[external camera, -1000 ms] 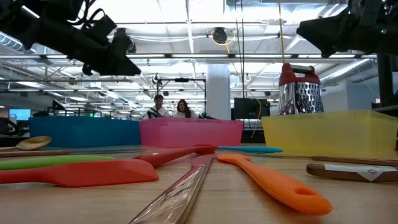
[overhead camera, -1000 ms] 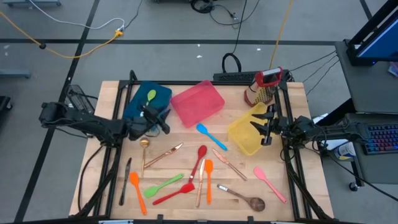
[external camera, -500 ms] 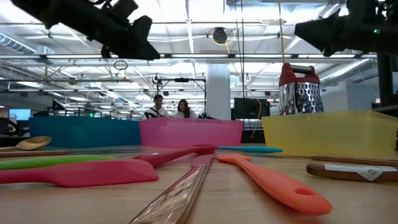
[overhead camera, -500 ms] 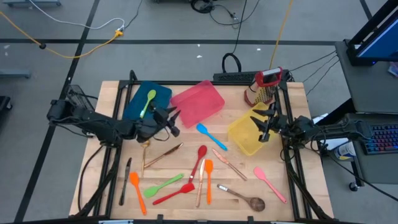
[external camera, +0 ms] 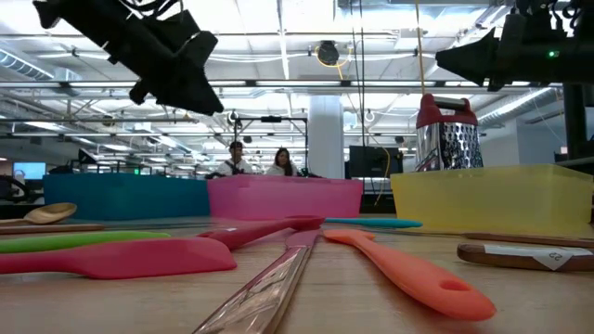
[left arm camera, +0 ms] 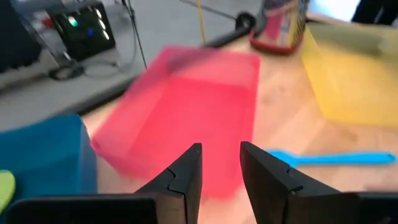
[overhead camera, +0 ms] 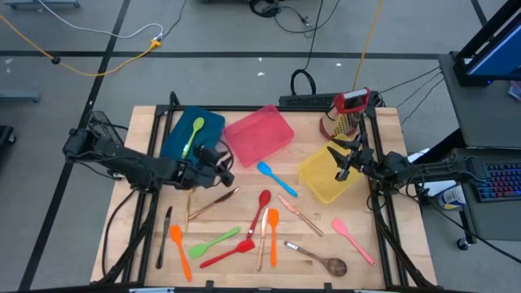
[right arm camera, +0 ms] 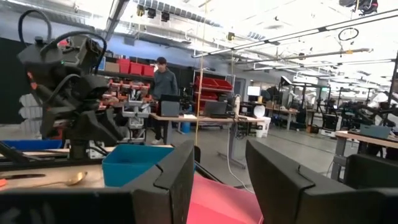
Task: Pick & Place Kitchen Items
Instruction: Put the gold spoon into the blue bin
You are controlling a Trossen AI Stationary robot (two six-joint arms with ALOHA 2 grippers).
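1. Landmark: the pink bin (overhead camera: 259, 134), at the back middle of the table (overhead camera: 383, 130), with the blue bin (overhead camera: 179, 138) to its left and the yellow bin (overhead camera: 320, 172) to its right.
2. Left gripper (overhead camera: 221, 163) hovers off the pink bin's front-left corner, just right of the blue bin — fingers (left arm camera: 186, 177) parted with a narrow gap, nothing between them.
3. Right gripper (overhead camera: 340, 159) hangs over the yellow bin, right of the pink bin; fingers (right arm camera: 177, 177) spread, empty.
4. A green spoon (overhead camera: 194, 133) lies in the blue bin.
5. A blue spatula (overhead camera: 275, 177) lies on the table just in front of the pink bin's right corner.
6. The other utensils lie scattered well in front of the pink bin — a red spoon (overhead camera: 260, 208), an orange spatula (overhead camera: 273, 234), a pink spatula (overhead camera: 352, 238), a wooden spoon (overhead camera: 319, 259), a copper piece (overhead camera: 213, 202) (its kind unclear).
7. A grater (overhead camera: 346, 112) stands behind the yellow bin.
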